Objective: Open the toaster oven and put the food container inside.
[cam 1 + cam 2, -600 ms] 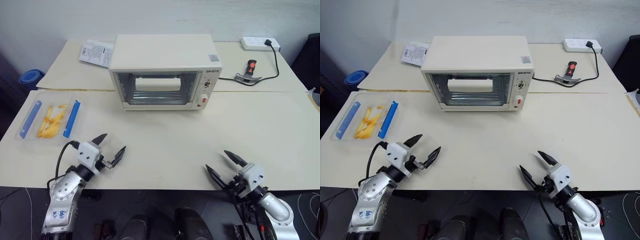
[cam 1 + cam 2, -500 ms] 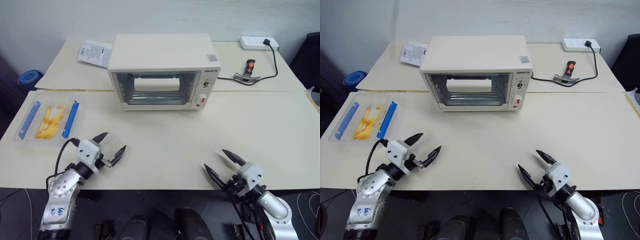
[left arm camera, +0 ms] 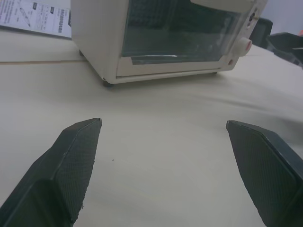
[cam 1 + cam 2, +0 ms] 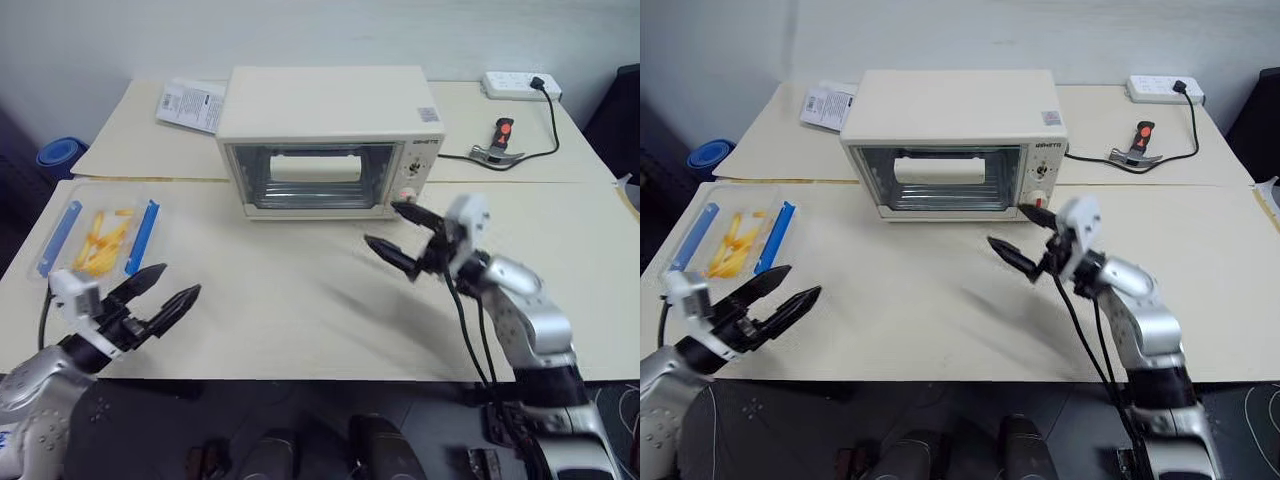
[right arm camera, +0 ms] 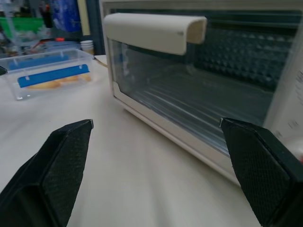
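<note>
My left gripper (image 4: 158,297) hangs released at the surface's (image 4: 300,300) front-left corner, just beyond it the container (image 4: 95,238): light, slippery; I'd pinch its long sides. Oven (image 4: 325,140) mid-back, shut; handle (image 5: 154,30) stiff. Right gripper (image 4: 398,234) released before it.

- The cream worktop (image 4: 300,290) in front of me is made of two boards, with a seam running just behind the oven's front.
- The toaster oven (image 4: 328,140) stands at the middle, door shut.
- The food container (image 4: 97,240) lies toward my left edge, fries inside and two blue clips on its long sides.
- A printed leaflet (image 4: 190,103) lies at the back left.
- A hammer (image 4: 497,144) and a white power strip (image 4: 520,86) lie at the back right, with a black cord (image 4: 552,125) running between them.
</note>
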Action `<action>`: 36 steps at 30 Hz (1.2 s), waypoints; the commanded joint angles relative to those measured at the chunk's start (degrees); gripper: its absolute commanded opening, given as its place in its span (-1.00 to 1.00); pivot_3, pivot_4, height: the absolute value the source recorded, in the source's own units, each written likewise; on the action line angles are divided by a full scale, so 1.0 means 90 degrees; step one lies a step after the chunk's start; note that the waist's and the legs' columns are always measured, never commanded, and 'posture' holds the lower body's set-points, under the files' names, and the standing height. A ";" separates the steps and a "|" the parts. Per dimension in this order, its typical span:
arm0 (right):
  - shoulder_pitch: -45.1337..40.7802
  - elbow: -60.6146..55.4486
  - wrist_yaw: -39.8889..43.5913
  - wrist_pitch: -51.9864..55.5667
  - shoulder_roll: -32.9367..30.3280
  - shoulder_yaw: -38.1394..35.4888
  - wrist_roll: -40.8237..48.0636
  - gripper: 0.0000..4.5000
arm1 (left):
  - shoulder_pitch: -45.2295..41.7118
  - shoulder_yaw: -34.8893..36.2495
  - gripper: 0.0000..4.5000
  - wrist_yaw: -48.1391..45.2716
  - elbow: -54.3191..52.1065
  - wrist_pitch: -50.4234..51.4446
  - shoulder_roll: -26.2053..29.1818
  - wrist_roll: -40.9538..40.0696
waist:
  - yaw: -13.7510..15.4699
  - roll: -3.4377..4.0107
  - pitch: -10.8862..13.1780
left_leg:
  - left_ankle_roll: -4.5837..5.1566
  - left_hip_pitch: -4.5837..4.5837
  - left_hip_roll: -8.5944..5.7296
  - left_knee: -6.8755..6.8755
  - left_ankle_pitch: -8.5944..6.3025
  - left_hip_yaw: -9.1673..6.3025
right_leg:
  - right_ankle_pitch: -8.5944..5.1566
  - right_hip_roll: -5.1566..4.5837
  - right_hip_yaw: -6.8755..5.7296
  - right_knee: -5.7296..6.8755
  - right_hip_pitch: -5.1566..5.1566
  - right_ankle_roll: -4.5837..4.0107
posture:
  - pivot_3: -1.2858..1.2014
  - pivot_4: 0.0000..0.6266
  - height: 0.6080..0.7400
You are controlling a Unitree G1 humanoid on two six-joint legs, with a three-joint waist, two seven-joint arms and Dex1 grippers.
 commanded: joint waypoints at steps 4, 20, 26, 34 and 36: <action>-0.1309 0.0951 0.0131 -0.0077 0.0530 0.0260 -0.0288 0.99 | 0.0046 0.0231 1.00 0.0179 -0.0647 0.0324 0.0099 -0.0479 | -0.0034 0.0001 0.0000 | 0.0005 -0.0001 -0.0007 0.0001 -0.0002 0.0003 | 0.0001 -0.0005 0.0001 -0.0001 -0.0001 0.0000 | 0.03 -0.52 1.00; -0.0312 -0.0708 0.1398 -0.0197 0.0331 0.0737 -0.0388 1.00 | -0.0811 0.0166 0.73 0.0653 -0.0291 0.0545 0.0240 -0.0460 | -0.0024 0.0006 0.0004 | 0.0002 -0.0005 -0.0003 0.0000 -0.0003 0.0006 | 0.0001 0.0000 0.0001 0.0007 -0.0011 -0.0001 | 0.03 -0.52 1.00; 0.0241 -0.0812 0.1649 -0.0500 -0.0030 0.0976 -0.0774 1.00 | -0.2829 -0.0730 -0.05 0.0533 0.1224 0.0240 0.0437 0.0436 | -0.0008 0.0007 0.0005 | -0.0002 -0.0004 -0.0003 0.0000 -0.0005 0.0004 | 0.0001 0.0002 -0.0003 0.0009 -0.0012 -0.0001 | 0.03 -0.52 1.00; 0.0419 -0.0627 0.1649 -0.0952 -0.0070 0.1054 -0.1091 1.00 | -0.4887 -0.2256 -0.99 -0.0412 0.3355 -0.0526 0.0218 0.1878 | -0.0093 0.0006 0.0004 | -0.0002 -0.0007 -0.0006 0.0007 -0.0010 0.0009 | 0.0002 0.0003 -0.0004 0.0013 -0.0022 0.0002 | 0.03 -0.52 1.00; 0.0552 -0.0611 0.1636 -0.1057 -0.0134 0.0990 -0.1135 1.00 | -0.4909 -0.2524 -0.99 -0.0861 0.3386 -0.0564 0.0232 0.1978 | -0.0131 0.0005 0.0004 | -0.0002 -0.0011 -0.0005 0.0003 -0.0010 0.0008 | 0.0002 0.0003 -0.0004 0.0037 -0.0029 0.0003 | 0.03 -0.52 1.00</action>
